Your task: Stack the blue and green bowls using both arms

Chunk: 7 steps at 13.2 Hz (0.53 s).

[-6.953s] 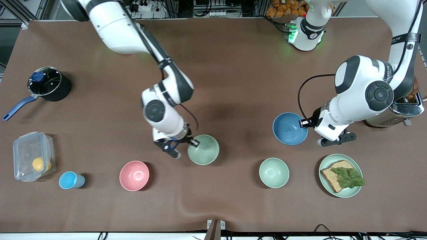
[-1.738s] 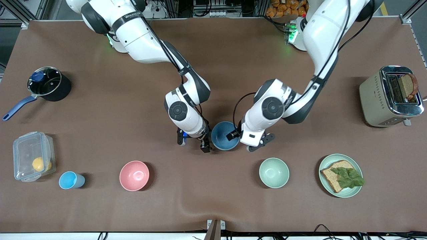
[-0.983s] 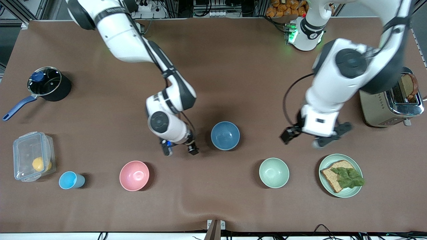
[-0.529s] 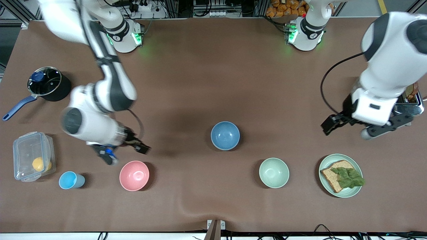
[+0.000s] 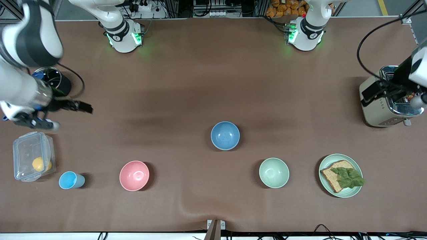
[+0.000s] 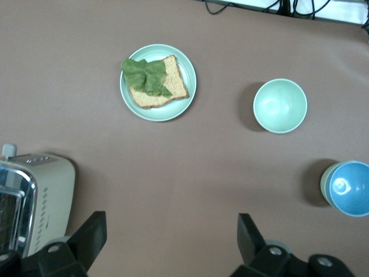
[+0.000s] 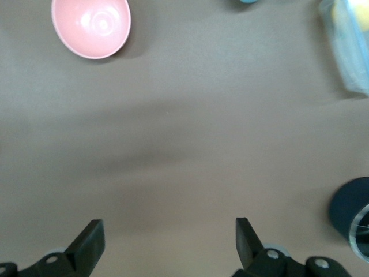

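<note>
The blue bowl (image 5: 225, 135) sits mid-table, nested in the green bowl, which the front view hides. In the left wrist view the blue bowl (image 6: 351, 188) shows a sage rim of the green bowl (image 6: 324, 183) around it. My left gripper (image 5: 393, 97) is open and empty, raised over the toaster (image 5: 373, 113); it also shows in its wrist view (image 6: 173, 242). My right gripper (image 5: 59, 115) is open and empty, raised over the table beside the black pot (image 5: 50, 83); it also shows in its wrist view (image 7: 167, 242).
Nearer the front camera than the stack stand a pink bowl (image 5: 134, 175), a mint bowl (image 5: 274, 172), a light-blue cup (image 5: 70, 180) and a plate (image 5: 325, 163) with bread and lettuce. A clear lidded box (image 5: 32, 156) lies at the right arm's end.
Both arms let go of the bowls and pulled away from the stack, rising toward their own ends of the table. The stacked bowls have stayed put.
</note>
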Each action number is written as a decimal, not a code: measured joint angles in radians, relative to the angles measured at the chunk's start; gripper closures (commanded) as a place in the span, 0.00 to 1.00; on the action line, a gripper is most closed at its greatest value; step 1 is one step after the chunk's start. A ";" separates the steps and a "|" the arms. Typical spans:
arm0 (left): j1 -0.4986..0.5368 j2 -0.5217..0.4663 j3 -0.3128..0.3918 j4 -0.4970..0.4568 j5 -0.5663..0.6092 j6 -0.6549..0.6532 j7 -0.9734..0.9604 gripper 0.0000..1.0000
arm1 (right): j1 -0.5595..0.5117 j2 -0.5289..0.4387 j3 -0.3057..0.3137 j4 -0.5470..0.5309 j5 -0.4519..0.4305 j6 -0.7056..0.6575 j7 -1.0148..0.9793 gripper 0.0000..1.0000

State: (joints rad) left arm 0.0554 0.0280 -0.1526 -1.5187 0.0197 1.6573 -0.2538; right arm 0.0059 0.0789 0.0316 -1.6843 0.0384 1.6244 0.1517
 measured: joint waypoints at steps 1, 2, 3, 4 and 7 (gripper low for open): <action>-0.029 -0.010 0.026 -0.001 0.000 -0.017 0.000 0.00 | -0.008 -0.028 0.011 0.036 -0.008 -0.056 -0.019 0.00; -0.057 -0.015 0.053 -0.002 0.000 -0.028 0.000 0.00 | -0.013 -0.043 0.016 0.087 -0.013 -0.115 -0.045 0.00; -0.073 -0.016 0.067 -0.003 0.000 -0.034 0.000 0.00 | -0.023 -0.050 0.018 0.138 -0.016 -0.168 -0.079 0.00; -0.080 -0.016 0.072 -0.007 0.000 -0.042 0.001 0.00 | -0.035 -0.050 0.018 0.178 -0.016 -0.209 -0.109 0.00; -0.096 -0.016 0.073 -0.011 0.000 -0.090 0.020 0.00 | -0.050 -0.049 0.018 0.219 -0.017 -0.246 -0.140 0.00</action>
State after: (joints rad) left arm -0.0410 0.0120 -0.0799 -1.5297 0.0197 1.5674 -0.2342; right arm -0.0438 0.0300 0.0499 -1.4655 0.0218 1.3784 0.0119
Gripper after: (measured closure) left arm 0.000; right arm 0.000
